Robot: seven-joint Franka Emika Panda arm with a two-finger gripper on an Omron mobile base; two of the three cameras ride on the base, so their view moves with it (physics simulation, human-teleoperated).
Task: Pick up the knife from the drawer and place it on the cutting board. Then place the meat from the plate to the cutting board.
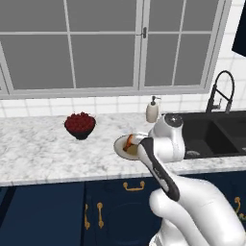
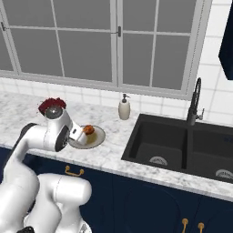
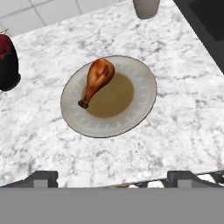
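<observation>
Meat (image 3: 97, 80) lying on plate (image 3: 142, 111), bone tip toward bowl of berries (image 3: 8, 63), gripper (image 3: 112, 178) spread open above surface (image 3: 175, 65)

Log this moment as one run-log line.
pincer: open, above plate | meat: on plate, ungrasped | berry bowl: on counter beside plate

meat (image 3: 97, 80) on plate (image 3: 140, 113), plate on counter (image 3: 183, 78), berry bowl (image 1: 79, 124) to its left, soap bottle (image 1: 152, 110) behind, sink (image 2: 182, 141) right
</observation>
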